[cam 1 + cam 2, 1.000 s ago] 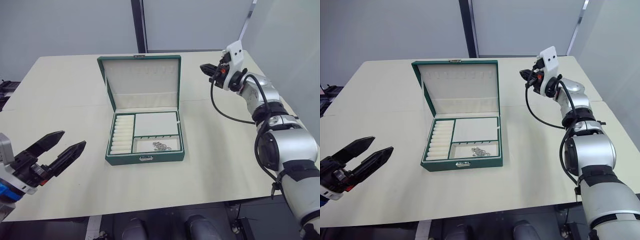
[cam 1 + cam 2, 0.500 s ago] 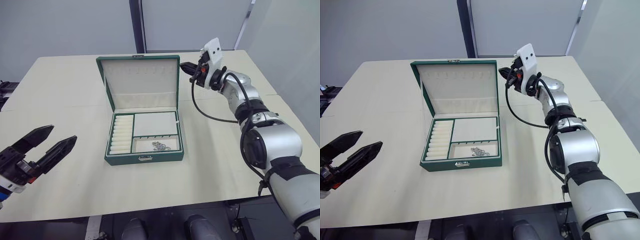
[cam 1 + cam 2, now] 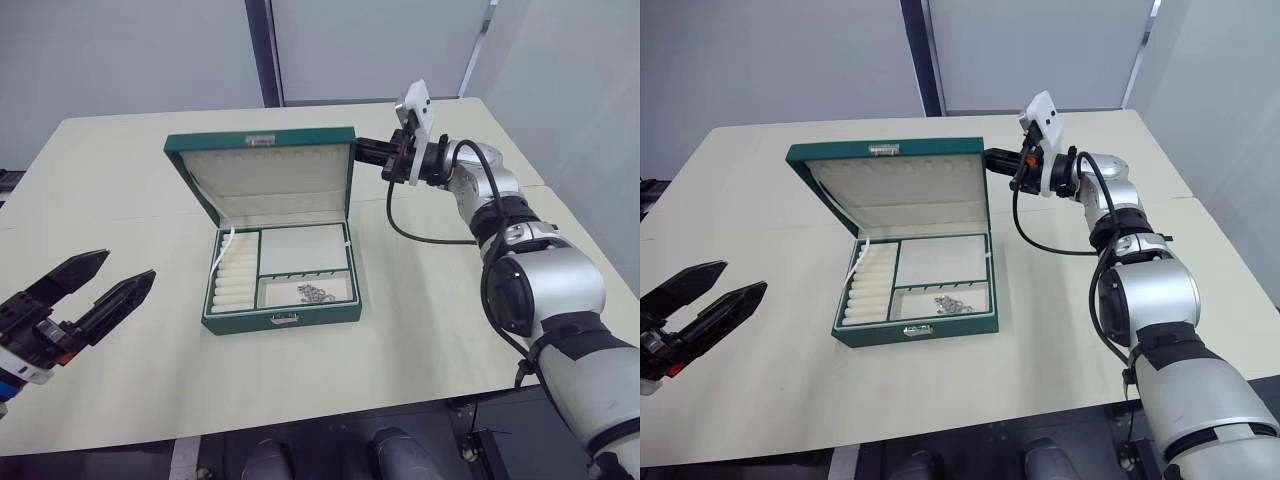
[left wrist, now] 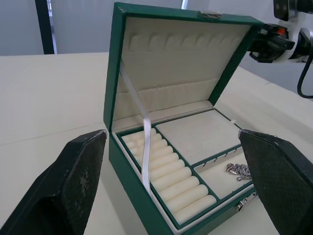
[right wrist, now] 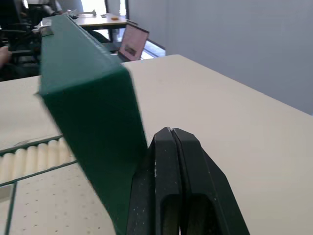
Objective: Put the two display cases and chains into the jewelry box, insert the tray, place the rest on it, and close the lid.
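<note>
The dark green jewelry box (image 3: 280,320) stands open mid-table, its cream-lined lid (image 3: 270,180) raised and tipped forward. The tray (image 3: 305,250) sits inside it, ribbed ring slots on the left. The rest, a small cluster of silver pieces (image 3: 312,292), lies in the tray's front right compartment. The display cases and chains are out of view. My right gripper (image 3: 362,146) is shut and empty, its tips against the lid's upper right corner (image 5: 83,88). My left gripper (image 3: 128,266) hangs open over the table's near left, well clear of the box.
The pale table (image 3: 120,200) spreads wide on both sides of the box. A white ribbon stay (image 4: 145,142) links lid and box on the left. My right arm's black cable (image 3: 420,235) loops down over the table behind the box's right side.
My right gripper has swung left from beyond the box's right side to the lid's upper right corner. The box now sits slightly turned. My left gripper has risen a little.
</note>
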